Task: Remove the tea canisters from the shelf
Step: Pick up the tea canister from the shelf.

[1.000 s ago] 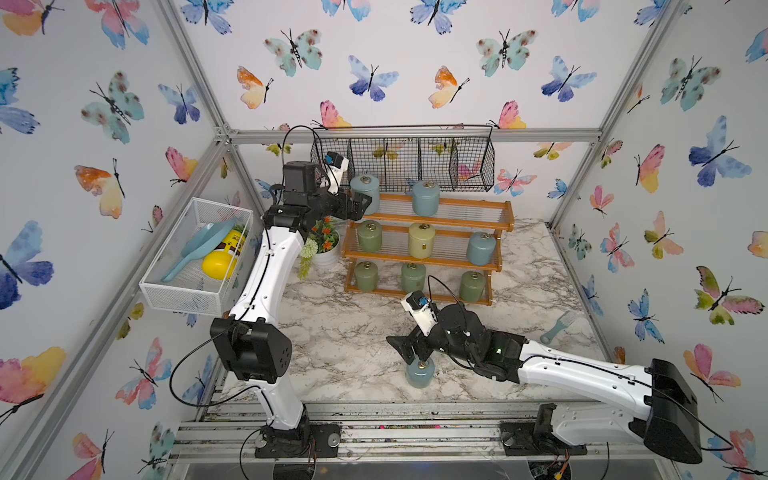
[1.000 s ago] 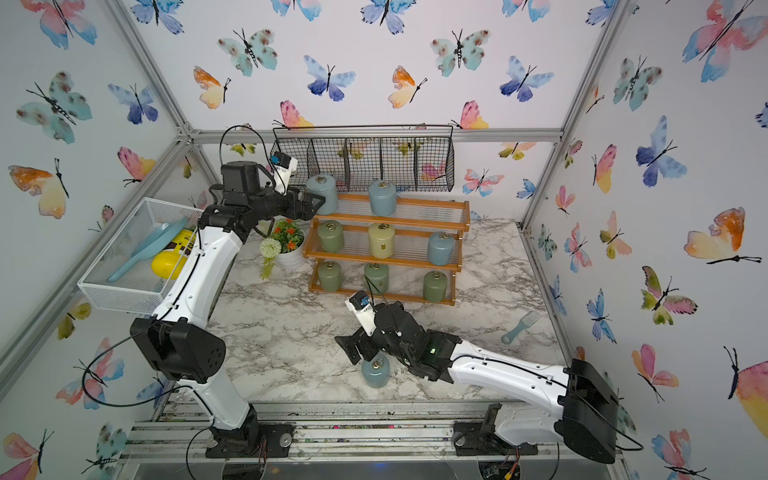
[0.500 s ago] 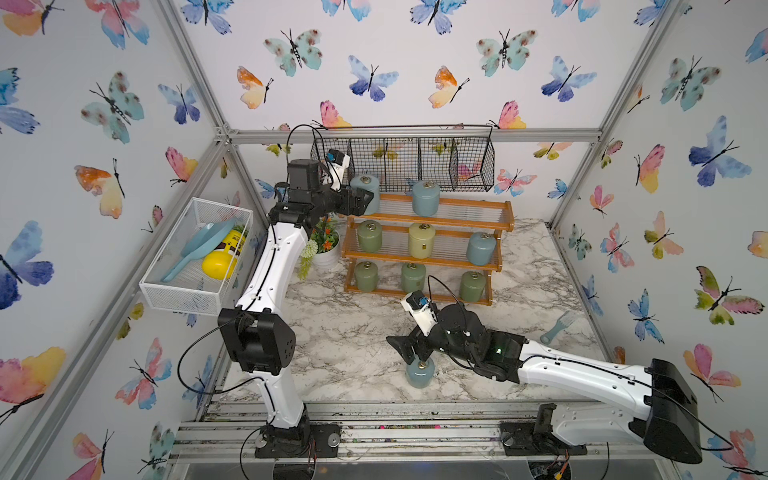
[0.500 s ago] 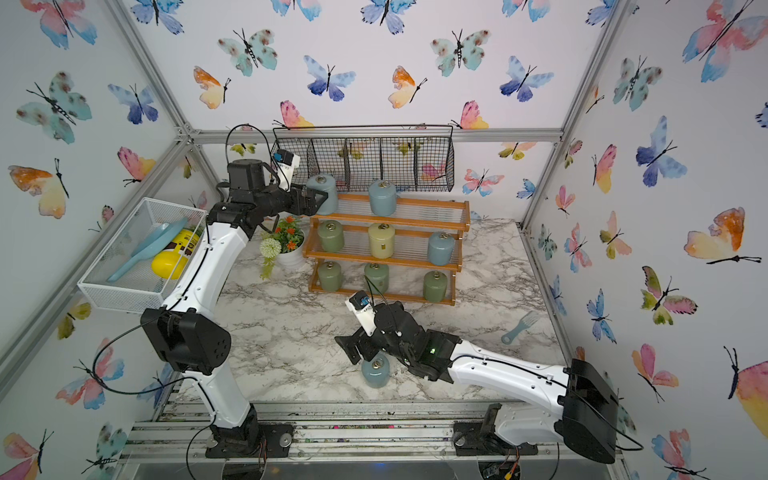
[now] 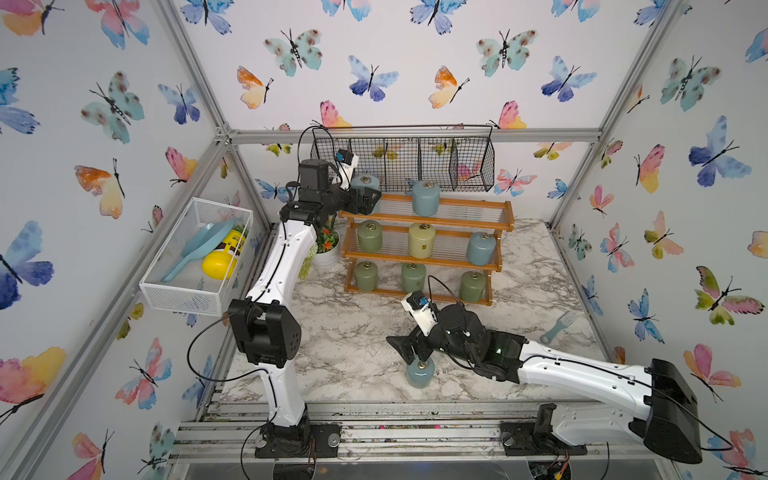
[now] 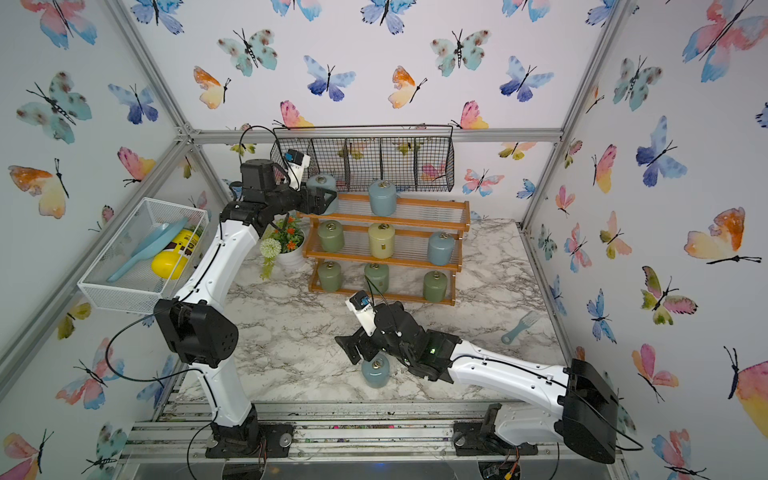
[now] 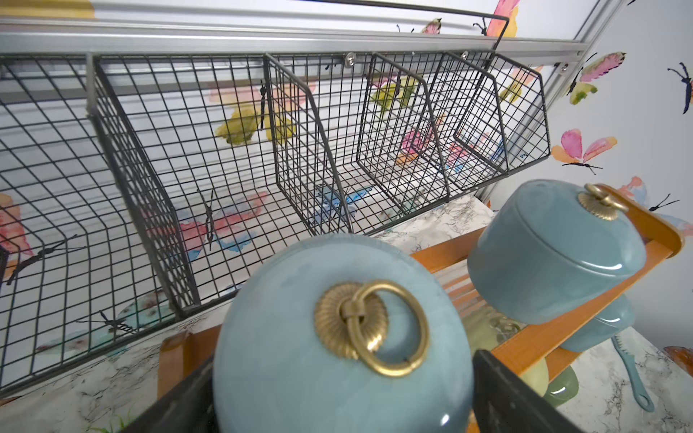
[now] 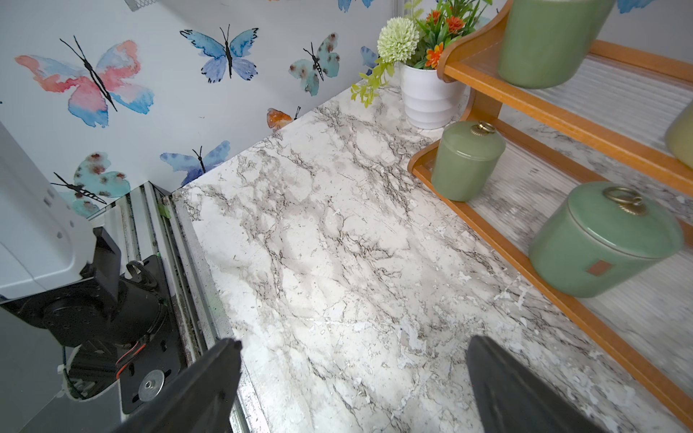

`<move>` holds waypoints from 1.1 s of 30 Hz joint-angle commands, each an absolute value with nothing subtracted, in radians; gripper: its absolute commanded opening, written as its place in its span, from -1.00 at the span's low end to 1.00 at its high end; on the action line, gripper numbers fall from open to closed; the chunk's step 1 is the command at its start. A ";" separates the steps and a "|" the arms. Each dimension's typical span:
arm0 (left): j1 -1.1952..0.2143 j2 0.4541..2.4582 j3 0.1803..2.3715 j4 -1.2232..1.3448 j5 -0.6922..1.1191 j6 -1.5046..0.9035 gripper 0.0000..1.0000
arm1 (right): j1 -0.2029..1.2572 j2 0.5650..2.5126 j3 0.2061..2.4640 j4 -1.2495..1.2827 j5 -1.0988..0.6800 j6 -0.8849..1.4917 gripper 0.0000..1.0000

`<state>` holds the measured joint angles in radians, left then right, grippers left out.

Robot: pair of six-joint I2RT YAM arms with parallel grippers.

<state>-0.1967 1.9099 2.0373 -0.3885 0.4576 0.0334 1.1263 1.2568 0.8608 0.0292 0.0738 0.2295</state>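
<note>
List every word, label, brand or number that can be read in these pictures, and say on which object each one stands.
No text can be read in any view.
On the yellow bottle: a dark label with print, too small and blurred to read.
On the sage green canister: a small brown tag, no letters visible.

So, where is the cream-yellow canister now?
In both top views the cream-yellow canister stands on the middle tier of the shelf, between a sage green canister and a pale blue canister.

Left claw (image 5: 369, 199) farther forward, now around top-tier blue canister (image 5: 365, 182).
</note>
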 commanded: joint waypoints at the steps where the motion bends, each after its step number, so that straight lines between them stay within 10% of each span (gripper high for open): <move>1: -0.210 1.934 2.066 -0.336 0.474 0.019 0.97 | 1.126 1.240 0.843 0.015 0.077 0.248 0.99; 33: -0.236 1.830 1.976 -0.252 0.457 -0.007 0.57 | 1.126 1.135 0.773 -0.005 0.124 0.297 0.99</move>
<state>-0.2199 1.9305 2.0056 -0.2760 0.4267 -0.0067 1.1263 1.1637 0.7914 0.0170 0.0990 0.2810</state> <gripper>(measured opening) 0.850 0.995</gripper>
